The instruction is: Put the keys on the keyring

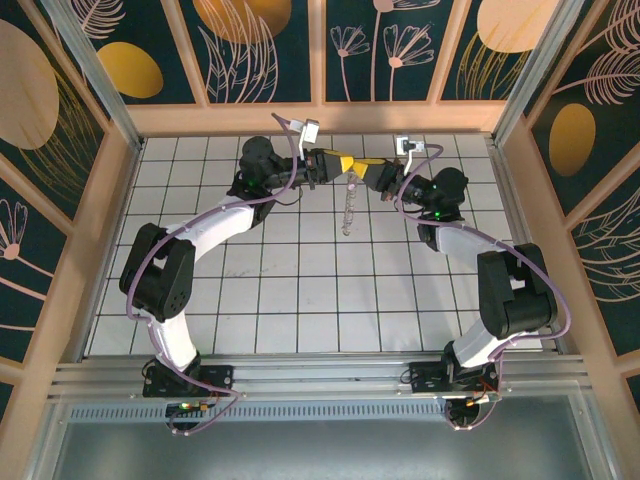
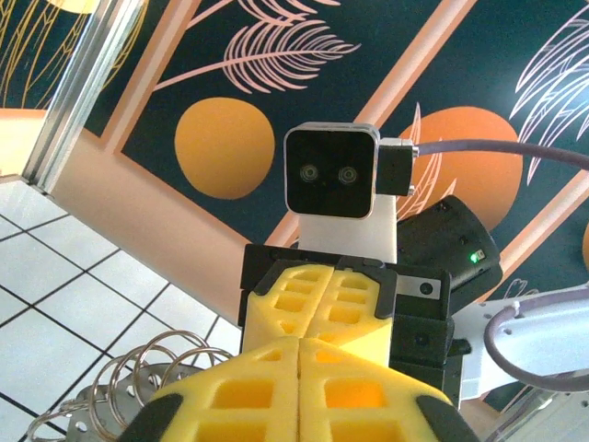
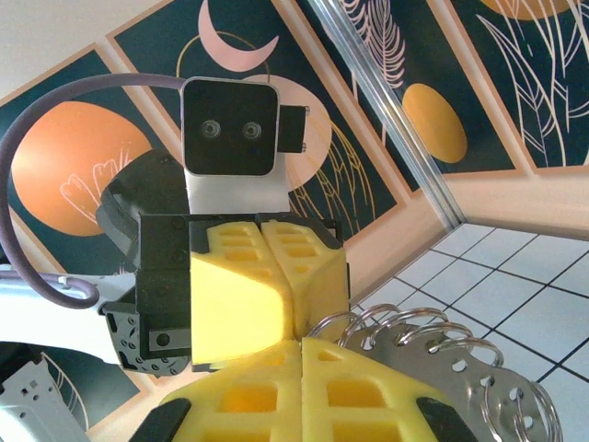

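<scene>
The left gripper (image 1: 338,166) has its yellow fingers pressed flat together along one seam. The right gripper (image 1: 366,174) meets the left gripper tip to tip, its fingers likewise closed. The keyring (image 1: 348,208) hangs just below the left gripper's tips, its wire coils trailing down over the white tiled table (image 1: 300,300); which claw pinches it cannot be told.

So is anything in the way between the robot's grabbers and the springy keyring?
No, nothing visible is. The left gripper and right gripper, both shut, meet tip to tip above the table, and the keyring hangs right at their tips. Which one grips it, I cannot tell.
</scene>
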Controlling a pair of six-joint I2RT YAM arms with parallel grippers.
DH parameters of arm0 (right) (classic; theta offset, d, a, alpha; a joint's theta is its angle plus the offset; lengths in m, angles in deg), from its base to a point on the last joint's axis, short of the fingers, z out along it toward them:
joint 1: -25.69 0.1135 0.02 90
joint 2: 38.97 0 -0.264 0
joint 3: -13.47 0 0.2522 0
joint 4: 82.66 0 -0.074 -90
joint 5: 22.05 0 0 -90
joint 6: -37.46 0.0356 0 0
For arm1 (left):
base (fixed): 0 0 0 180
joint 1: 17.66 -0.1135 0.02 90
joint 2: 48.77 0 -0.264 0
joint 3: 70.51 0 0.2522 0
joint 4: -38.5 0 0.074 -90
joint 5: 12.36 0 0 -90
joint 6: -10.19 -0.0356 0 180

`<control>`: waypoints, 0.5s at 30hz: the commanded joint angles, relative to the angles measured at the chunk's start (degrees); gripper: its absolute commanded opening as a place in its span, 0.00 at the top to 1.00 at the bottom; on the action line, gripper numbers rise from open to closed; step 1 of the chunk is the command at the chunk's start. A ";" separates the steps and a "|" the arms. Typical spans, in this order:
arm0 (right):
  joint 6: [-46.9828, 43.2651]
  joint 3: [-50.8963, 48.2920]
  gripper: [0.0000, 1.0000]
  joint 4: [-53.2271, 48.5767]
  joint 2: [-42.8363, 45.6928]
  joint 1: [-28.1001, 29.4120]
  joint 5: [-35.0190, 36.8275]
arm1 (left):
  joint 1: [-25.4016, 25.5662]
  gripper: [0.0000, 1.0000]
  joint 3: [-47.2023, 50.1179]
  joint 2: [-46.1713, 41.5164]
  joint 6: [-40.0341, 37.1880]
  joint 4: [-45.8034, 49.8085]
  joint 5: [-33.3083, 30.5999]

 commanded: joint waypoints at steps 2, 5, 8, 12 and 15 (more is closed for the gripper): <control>-1.31 1.70 1.00 -0.85 0.50 -0.40 0.24 | 0.63 0.87 -2.08 -0.74 -3.76 1.89 4.81; -1.70 1.74 1.00 -1.34 0.51 -0.35 0.36 | 0.64 0.86 -2.08 -0.88 -4.66 2.93 4.98; -1.76 1.66 1.00 -1.48 0.60 -0.40 0.54 | 0.66 0.86 -2.08 -1.01 -5.69 4.05 5.08; -1.85 1.60 1.00 -1.78 0.65 -0.50 0.81 | 0.63 0.90 -2.08 -1.14 -6.67 4.97 5.42; -1.75 1.80 1.00 -1.82 0.52 -0.46 0.89 | 0.65 0.94 -2.17 -1.25 -7.87 6.23 5.77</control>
